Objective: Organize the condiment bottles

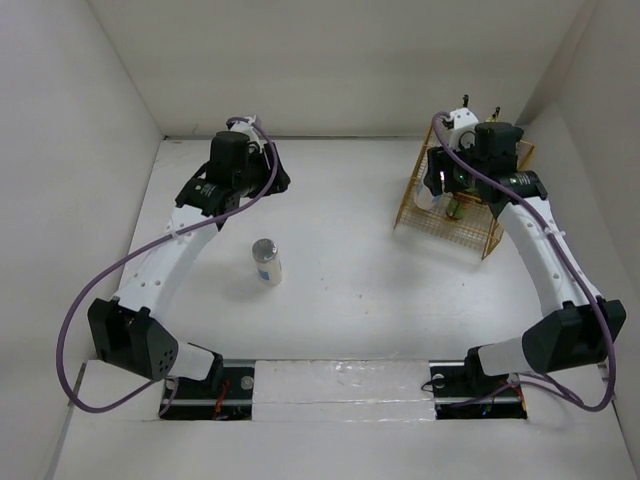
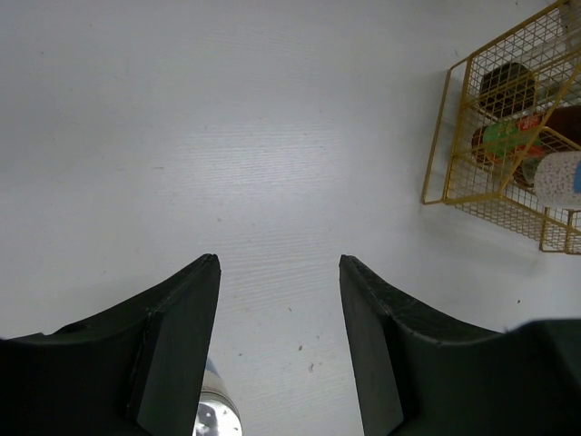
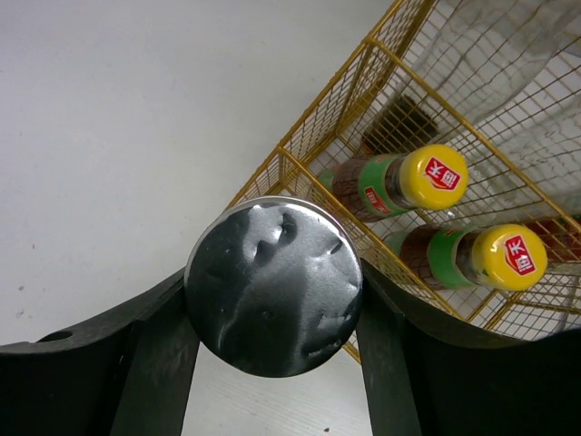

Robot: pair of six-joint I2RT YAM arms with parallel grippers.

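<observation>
My right gripper [image 3: 274,300] is shut on a silver-topped white shaker [image 3: 272,286] and holds it at the near left corner of the yellow wire basket [image 3: 300,163]; in the top view the gripper [image 1: 440,182] hangs over the basket's left side. Inside the basket lie two yellow-capped red-green sauce bottles [image 3: 399,182] [image 3: 472,254], a dark-topped jar [image 3: 399,123] and clear glass bottles [image 3: 490,54]. A second silver-topped shaker [image 1: 266,262] stands alone on the table. My left gripper [image 2: 280,263] is open and empty, above the table behind that shaker [image 2: 216,418].
The basket [image 1: 470,235] stands at the back right, close to the right wall. White walls enclose the table on the left, back and right. Gold pourers [image 1: 466,100] stick up behind the right arm.
</observation>
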